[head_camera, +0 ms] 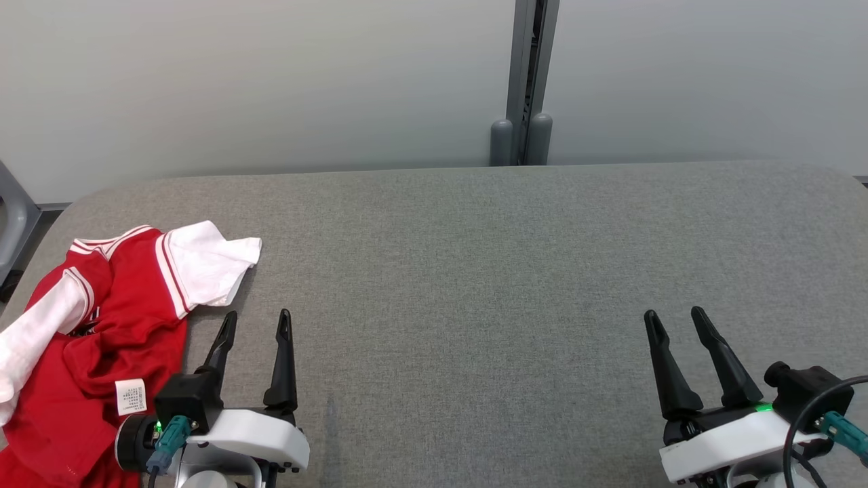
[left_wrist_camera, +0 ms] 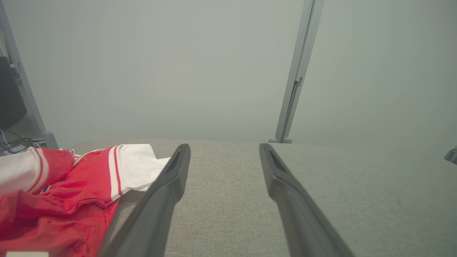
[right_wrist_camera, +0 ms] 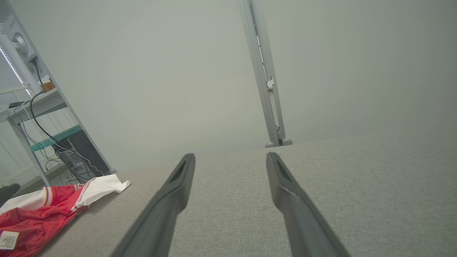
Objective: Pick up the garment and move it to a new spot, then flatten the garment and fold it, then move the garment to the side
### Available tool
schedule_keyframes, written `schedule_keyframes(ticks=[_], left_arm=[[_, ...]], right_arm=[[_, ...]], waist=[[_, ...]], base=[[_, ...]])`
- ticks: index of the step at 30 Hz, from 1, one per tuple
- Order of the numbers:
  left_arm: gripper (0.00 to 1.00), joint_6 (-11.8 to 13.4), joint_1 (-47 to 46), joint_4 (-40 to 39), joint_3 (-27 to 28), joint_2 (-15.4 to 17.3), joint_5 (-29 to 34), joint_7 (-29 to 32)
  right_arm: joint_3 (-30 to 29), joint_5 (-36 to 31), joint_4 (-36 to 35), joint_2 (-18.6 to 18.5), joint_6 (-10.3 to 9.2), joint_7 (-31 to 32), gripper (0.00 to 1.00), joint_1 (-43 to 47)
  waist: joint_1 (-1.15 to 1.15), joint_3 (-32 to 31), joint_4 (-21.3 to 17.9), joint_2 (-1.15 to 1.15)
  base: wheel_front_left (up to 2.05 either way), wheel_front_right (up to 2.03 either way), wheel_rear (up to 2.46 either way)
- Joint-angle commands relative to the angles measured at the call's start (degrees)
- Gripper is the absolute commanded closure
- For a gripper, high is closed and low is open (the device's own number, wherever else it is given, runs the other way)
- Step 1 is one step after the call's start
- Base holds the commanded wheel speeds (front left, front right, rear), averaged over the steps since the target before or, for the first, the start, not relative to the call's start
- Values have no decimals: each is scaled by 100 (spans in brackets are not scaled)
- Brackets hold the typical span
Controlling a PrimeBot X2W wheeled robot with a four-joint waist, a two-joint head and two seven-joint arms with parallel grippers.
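A pale wall stands ahead of both pairs of fingers, with 1 grey post against it, ahead and between the 2 grippers. The grey fabric table runs under and beyond the fingertips. The crumpled red and white shirt lies just left of the left gripper, 1 white sleeve ahead-left of its tips. The right gripper is well apart from the shirt. Both pairs of fingers are spread wide, holding nothing. A white label lies beside the left gripper's base.
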Motion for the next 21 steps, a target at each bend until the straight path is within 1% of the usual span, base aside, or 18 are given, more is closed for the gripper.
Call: schedule_keyframes(ticks=[1,16,21], left_arm=[[0,33,33,-9,43,27,130,10],[0,108,32,17,152,29,740,12],[0,96,46,12,152,29,689,12]], right_arm=[[10,-136,-51,0,26,-67,0,-27],[-42,-888,-28,188,29,-239,0,-47],[-42,-859,4,197,23,-237,0,-48]], waist=[[0,7,3,0],[0,41,26,0],[0,51,19,0]], base=[[0,0,0],[0,0,0],[0,0,0]])
